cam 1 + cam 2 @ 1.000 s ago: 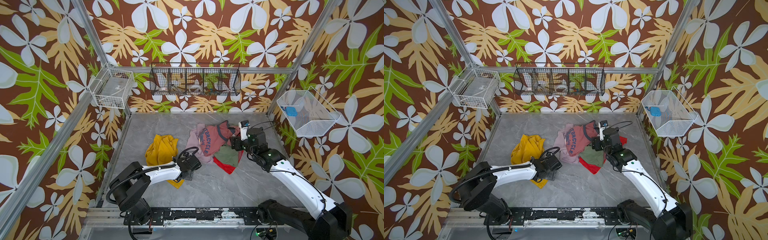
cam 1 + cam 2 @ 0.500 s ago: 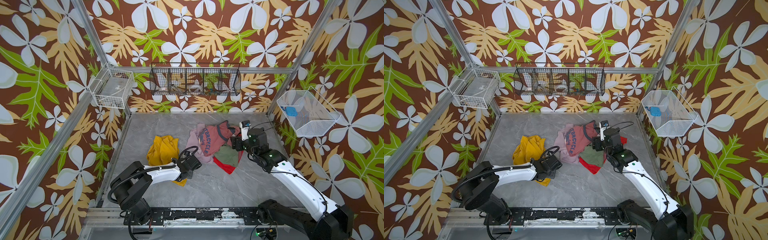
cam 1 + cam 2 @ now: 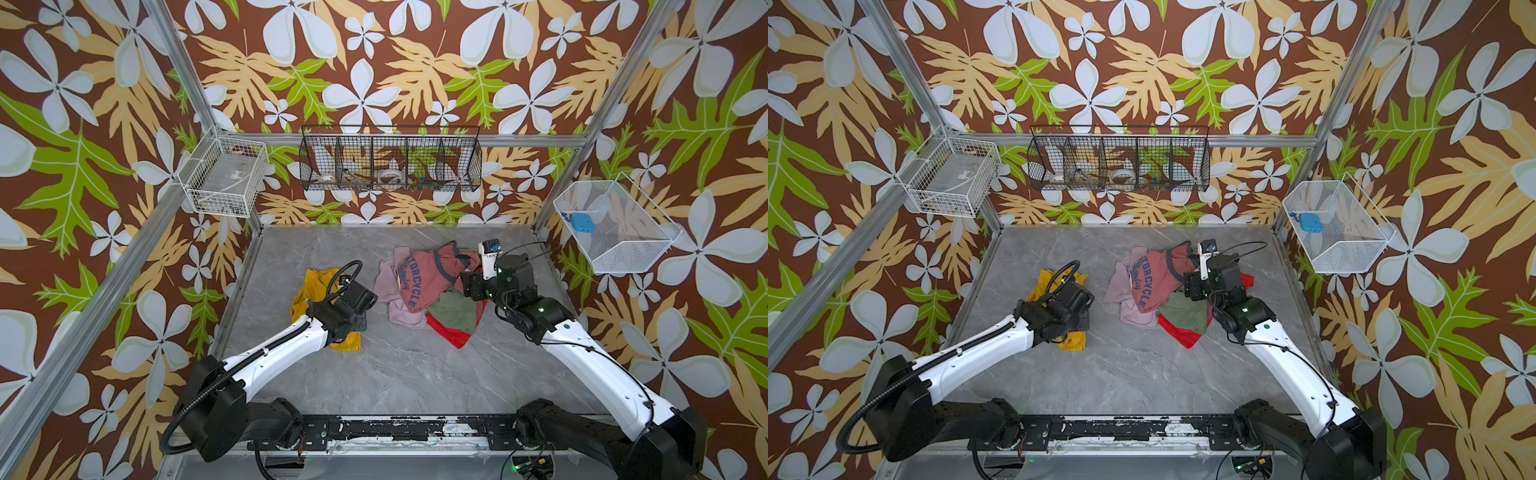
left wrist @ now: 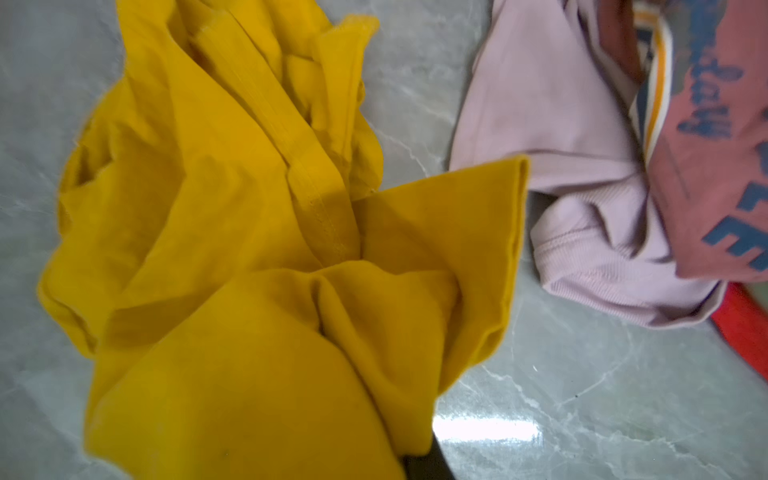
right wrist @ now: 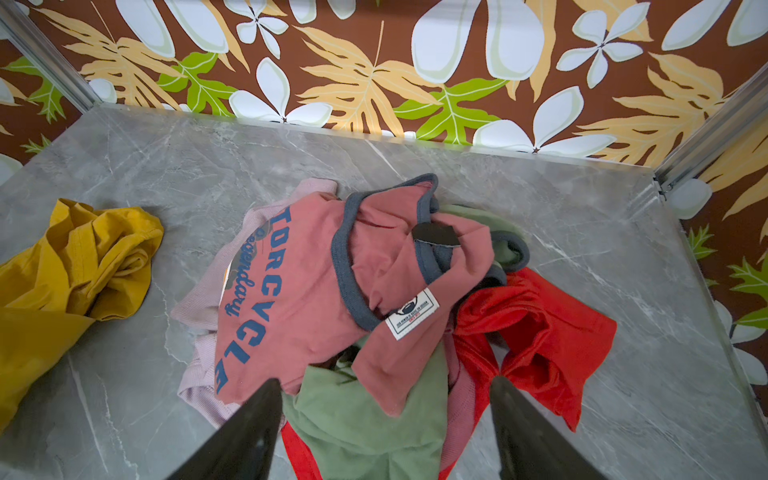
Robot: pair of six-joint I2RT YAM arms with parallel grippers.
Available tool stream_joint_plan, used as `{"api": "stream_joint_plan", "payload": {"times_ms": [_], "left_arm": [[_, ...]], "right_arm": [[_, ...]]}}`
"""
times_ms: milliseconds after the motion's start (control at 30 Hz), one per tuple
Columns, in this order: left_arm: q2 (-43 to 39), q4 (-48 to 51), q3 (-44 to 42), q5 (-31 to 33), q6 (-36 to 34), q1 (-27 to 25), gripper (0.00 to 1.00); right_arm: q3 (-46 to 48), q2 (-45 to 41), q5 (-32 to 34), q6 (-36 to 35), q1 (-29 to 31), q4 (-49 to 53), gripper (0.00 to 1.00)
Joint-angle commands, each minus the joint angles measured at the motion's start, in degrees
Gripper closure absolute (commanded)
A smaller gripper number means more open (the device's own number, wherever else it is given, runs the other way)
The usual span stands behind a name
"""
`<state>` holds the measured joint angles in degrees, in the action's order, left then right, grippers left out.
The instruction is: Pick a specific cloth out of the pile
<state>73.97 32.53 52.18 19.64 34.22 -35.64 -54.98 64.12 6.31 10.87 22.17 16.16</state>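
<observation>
Pinching mustard cloth (image 3: 316, 286) with left pincer (image 3: 354, 323) (pressed together on bunched fabric). Lying on surface (image 3: 395, 374), at 9 o'clock of pile (image 3: 419, 286), apart. Holding right pincer (image 5: 384, 399) spread above pile.

The left jaws have closed onto the cloth (image 4: 232, 232), bunching it.

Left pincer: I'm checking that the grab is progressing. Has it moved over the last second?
Yes. The left pincer, shut on the mustard-yellow cloth, has shifted away from the front rail toward the back wall.
</observation>
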Motion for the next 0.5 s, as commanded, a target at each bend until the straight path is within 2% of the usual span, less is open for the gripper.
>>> {"api": "stream_joint_plan", "payload": {"times_ms": [0, 200, 300, 467], "left_arm": [[-1.62, 1.02, 0.22, -2.45, -2.90, 3.96, 1.00], [-2.65, -0.42, 0.31, -5.20, -6.45, 11.39, 1.00], [-2.96, -4.08, -0.46, -9.50, -7.75, 16.69, 1.00], [0.92, -6.16, 2.10, -10.90, -9.82, 21.90, 1.00]], "right_arm": [[-0.64, 0.27, -0.22, 0.05, 0.06, -0.21, 0.22], [-1.12, 0.48, -0.32, -0.02, -0.02, 0.18, 0.22], [-1.14, 0.56, -0.37, 0.11, 0.05, 0.24, 0.22], [-1.09, 0.57, -0.33, 0.20, 0.05, 0.58, 0.22]]}}
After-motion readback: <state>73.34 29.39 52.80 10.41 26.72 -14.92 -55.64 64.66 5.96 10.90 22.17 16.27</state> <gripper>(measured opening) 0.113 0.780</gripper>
